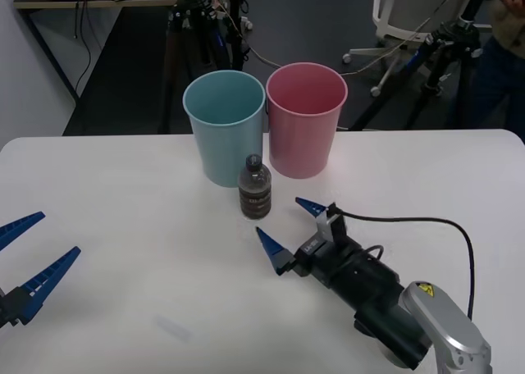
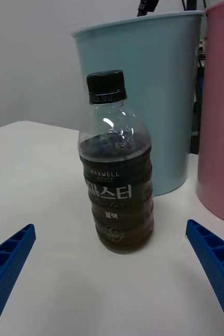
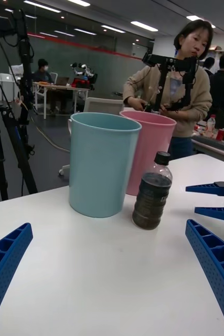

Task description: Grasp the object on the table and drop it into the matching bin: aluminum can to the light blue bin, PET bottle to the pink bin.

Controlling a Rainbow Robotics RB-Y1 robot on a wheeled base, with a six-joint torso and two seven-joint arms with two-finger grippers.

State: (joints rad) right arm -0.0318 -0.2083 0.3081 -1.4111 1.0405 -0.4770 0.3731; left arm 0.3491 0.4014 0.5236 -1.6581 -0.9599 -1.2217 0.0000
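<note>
Your PET bottle point(image 1: 255, 187) is standing upright on the white table point(image 1: 123, 226), right in front of the two bins. It sits just beside the base of the light blue bin point(image 1: 224, 126), maybe touching it, can't quite tell, with the pink bin point(image 1: 305, 118) next door on the robot's right. The bins stand side by side, pretty much touching. Black cap is on, dark brown liquid fills most of the body, and the label has white lettering facing your right wrist camera.

Your right gripper point(image 1: 289, 230) is low over the table, just short of the bottle and pointed at it, with the blue ribbed fingers point(image 2: 216, 262) spread wide. In the right wrist view the bottle point(image 2: 116, 168) sits between the two fingers but farther out than the tips, so nothing is touching it.

Your left gripper point(image 1: 29, 251) is way off at the robot's left edge of the table, well apart from everything, fingers point(image 3: 216, 268) spread wide too and holding nothing. From its wrist camera you can see the bottle point(image 3: 152, 191) in front of both bins, with the right gripper's tips point(image 3: 211, 199) near it.
</note>
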